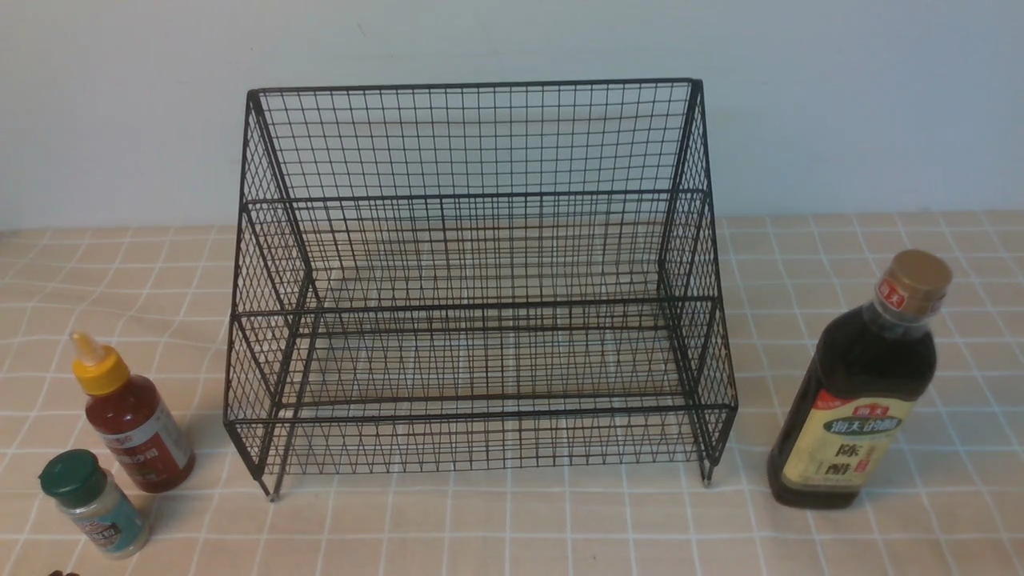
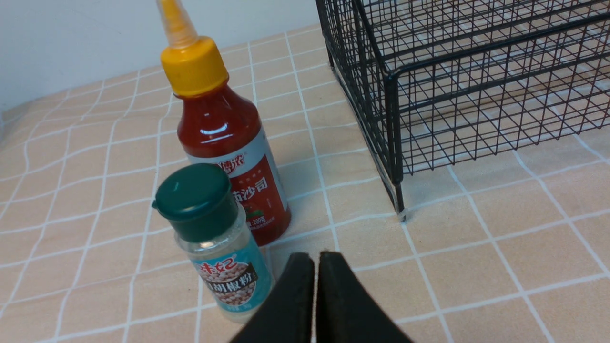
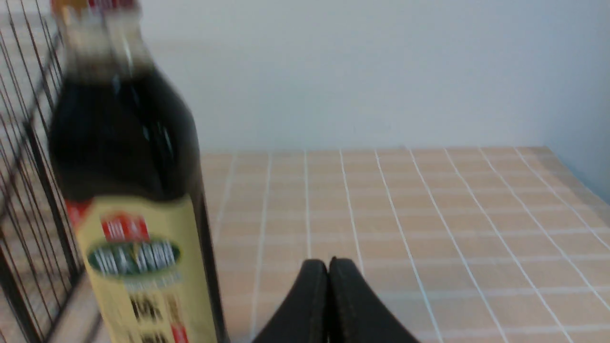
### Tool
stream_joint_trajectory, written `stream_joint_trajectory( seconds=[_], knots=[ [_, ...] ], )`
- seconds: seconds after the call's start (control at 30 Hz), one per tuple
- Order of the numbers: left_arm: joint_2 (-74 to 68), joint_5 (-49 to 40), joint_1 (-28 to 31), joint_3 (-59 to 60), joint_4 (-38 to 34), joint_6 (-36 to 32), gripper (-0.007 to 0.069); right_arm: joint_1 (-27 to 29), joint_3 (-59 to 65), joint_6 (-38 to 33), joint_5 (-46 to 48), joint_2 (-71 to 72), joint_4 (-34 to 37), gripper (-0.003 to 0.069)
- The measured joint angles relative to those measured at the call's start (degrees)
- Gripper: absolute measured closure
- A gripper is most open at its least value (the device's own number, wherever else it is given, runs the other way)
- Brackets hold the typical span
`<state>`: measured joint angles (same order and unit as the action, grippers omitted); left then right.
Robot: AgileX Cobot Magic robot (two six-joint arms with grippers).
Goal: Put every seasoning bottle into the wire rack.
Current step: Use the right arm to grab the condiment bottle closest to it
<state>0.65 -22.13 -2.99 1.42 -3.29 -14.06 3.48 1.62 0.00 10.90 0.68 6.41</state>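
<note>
Zero of three done. Wire rack (image 1: 480, 410) empty, middle of table (image 1: 512, 528). Red sauce bottle (image 1: 136, 428) and green-lidded jar (image 1: 92, 504) upright by near-left corner; dark bottle (image 1: 860, 392) upright toward right edge. Left gripper (image 2: 315, 267), right gripper (image 3: 328, 271): jaws pressed together, holding nothing. All three to place.

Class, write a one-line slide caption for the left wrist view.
Shut left gripper faces green-lidded jar and red sauce bottle standing beside the wire rack.
</note>
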Motion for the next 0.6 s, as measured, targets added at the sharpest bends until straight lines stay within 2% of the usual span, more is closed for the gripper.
stream_joint_trajectory(
  seconds=[0.1, 0.27, 0.6],
  knots=[
    [0.0, 0.0, 0.0, 0.0, 0.0, 0.0, 0.0631, 0.0, 0.0, 3.5, -9.8, 0.0, 7.0, 0.0673],
    [0.0, 0.0, 0.0, 0.0, 0.0, 0.0, 0.0631, 0.0, 0.0, 5.0, -16.2, 0.0, 13.0, 0.0673],
    [0.0, 0.0, 0.0, 0.0, 0.0, 0.0, 0.0631, 0.0, 0.0, 6.0, -20.1, 0.0, 15.1, 0.0673]
  ],
)
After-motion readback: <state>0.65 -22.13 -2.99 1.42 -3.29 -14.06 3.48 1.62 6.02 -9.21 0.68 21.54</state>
